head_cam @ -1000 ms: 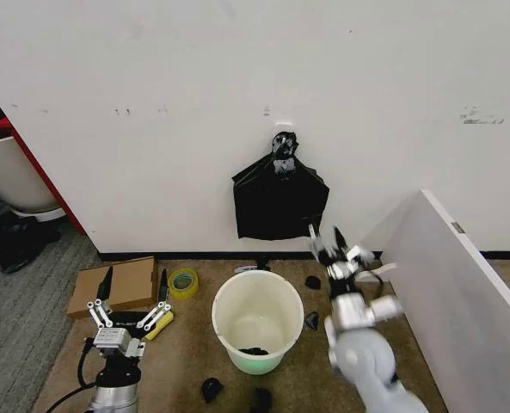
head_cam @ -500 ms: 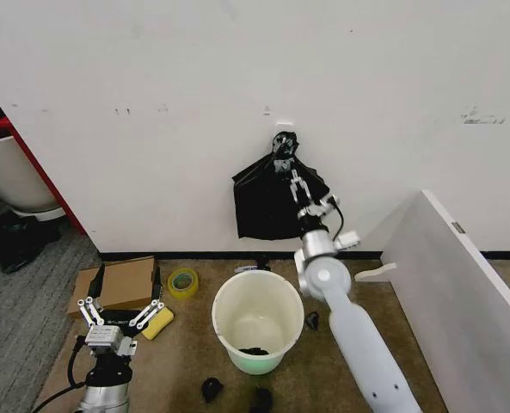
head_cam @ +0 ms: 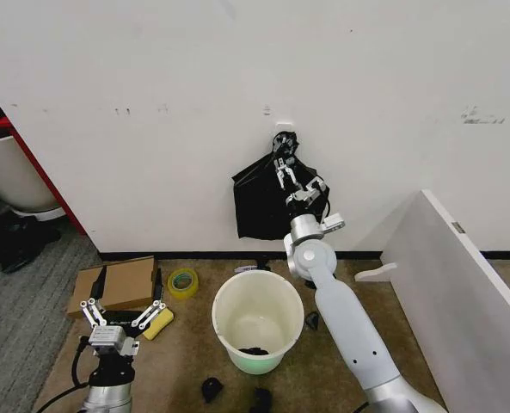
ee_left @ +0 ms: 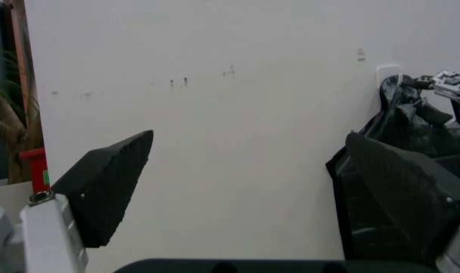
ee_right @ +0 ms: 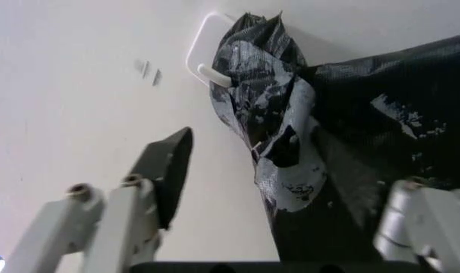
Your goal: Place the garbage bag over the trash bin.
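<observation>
White bin (head_cam: 257, 323): on the floor nearest you, unlined. Left end effector (head_cam: 124, 317): low beside it, fingers spread, idle. Right end effector (head_cam: 290, 175): now raised to the wall, open around the bag (head_cam: 263, 206); a second ago it was beside the bin. Bag: thin, slippery, limp; you'd best pinch the knot (ee_right: 264, 114) under the hook (ee_right: 212, 74).

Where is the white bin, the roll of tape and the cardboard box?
bin (head_cam: 224, 320): head view, on its left wall.
tape (head_cam: 183, 282): head view, on the roll's ring.
box (head_cam: 125, 284): head view, on its top face.
</observation>
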Robot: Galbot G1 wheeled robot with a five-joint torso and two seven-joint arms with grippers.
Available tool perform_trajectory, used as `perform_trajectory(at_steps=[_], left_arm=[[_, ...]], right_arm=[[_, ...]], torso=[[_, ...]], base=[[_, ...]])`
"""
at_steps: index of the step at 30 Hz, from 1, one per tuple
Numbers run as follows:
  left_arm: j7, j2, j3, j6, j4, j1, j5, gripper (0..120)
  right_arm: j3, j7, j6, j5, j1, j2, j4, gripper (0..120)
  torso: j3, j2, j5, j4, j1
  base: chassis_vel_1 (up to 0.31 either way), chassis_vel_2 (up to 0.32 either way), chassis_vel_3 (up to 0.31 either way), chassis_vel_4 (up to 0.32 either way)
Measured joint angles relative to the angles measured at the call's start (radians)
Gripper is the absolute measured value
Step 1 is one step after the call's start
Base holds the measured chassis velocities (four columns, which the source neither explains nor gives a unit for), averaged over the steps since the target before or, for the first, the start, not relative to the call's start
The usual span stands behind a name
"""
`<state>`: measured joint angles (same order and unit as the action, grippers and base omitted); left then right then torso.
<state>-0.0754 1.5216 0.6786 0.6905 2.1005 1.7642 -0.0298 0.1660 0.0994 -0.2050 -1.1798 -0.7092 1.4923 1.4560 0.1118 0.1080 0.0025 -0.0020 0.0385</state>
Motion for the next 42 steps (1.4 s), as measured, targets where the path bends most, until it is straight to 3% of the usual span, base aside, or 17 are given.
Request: perform_trajectory(at_steps=[12,16,17,26,42], left_arm=[[0.013,0.0,0.0,0.019,-0.015,0.005,0.009,100],[0.015,0.001,0.0,0.021,-0.017,0.005,0.01,100],[0.016,0.001,-0.001,0.021,-0.018,0.005,0.011,100],[0.02,-0.004,-0.003,0.022,-0.027,0.005,0.015,100],[0.031,-0.019,-0.008,0.023,-0.043,-0.011,0.007,100]], right_arm=[[0.008,0.008,-0.009,0.037,0.011,0.015,-0.037,14],[0.01,0.008,-0.01,0.038,0.011,0.016,-0.036,8],[0.011,0.008,-0.011,0.039,0.008,0.016,-0.031,1],[0.006,0.003,-0.02,0.057,-0.02,0.014,-0.017,0],[-0.028,-0.017,-0.05,0.148,-0.328,-0.046,0.211,0]], torso=[[0.0,0.0,0.0,0.0,0.0],[0.0,0.0,0.0,0.0,0.0],[0.0,0.0,0.0,0.0,0.0],[0.0,0.0,0.0,0.0001,0.0],[0.0,0.0,0.0001,0.0,0.0]], base=[[0.0,0.0,0.0,0.0],[0.0,0.0,0.0,0.0],[0.0,0.0,0.0,0.0],[0.0,0.0,0.0,0.0],[0.0,0.0,0.0,0.0]])
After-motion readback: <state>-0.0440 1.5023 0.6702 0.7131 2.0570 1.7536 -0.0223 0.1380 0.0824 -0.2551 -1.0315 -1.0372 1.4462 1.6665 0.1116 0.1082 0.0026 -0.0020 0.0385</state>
